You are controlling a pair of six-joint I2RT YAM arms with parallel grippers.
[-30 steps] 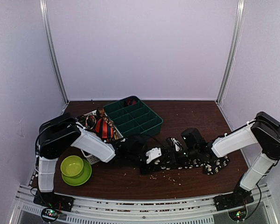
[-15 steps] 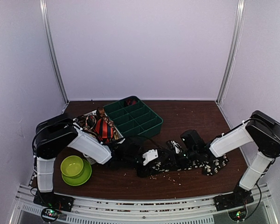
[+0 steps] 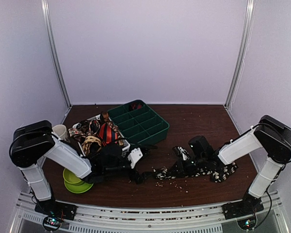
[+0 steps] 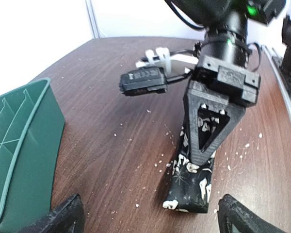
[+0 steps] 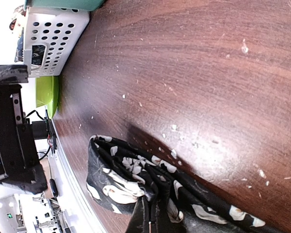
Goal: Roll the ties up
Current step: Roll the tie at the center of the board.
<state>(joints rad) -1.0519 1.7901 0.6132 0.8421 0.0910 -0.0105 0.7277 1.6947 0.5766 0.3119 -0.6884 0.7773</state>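
A black tie with cream-white flowers lies stretched across the brown table. Its folded left end rests on the wood. My right gripper is shut on this tie near that end, and its black fingers stand on the cloth. The right wrist view shows the bunched folds just ahead of the closed fingertips. My left gripper stands open to the left of the tie's end, apart from it and holding nothing. Its two fingertips frame the bottom corners of the left wrist view.
A white perforated basket at the left holds a red-and-black striped tie and a brown-gold one. A green compartment tray stands behind it. A green bowl on a plate sits under the left arm. Crumbs dot the table.
My left gripper has opened, let go of the tie and drawn back to the left. The bunched cloth it held now lies flatter. The right gripper stays shut on the tie.
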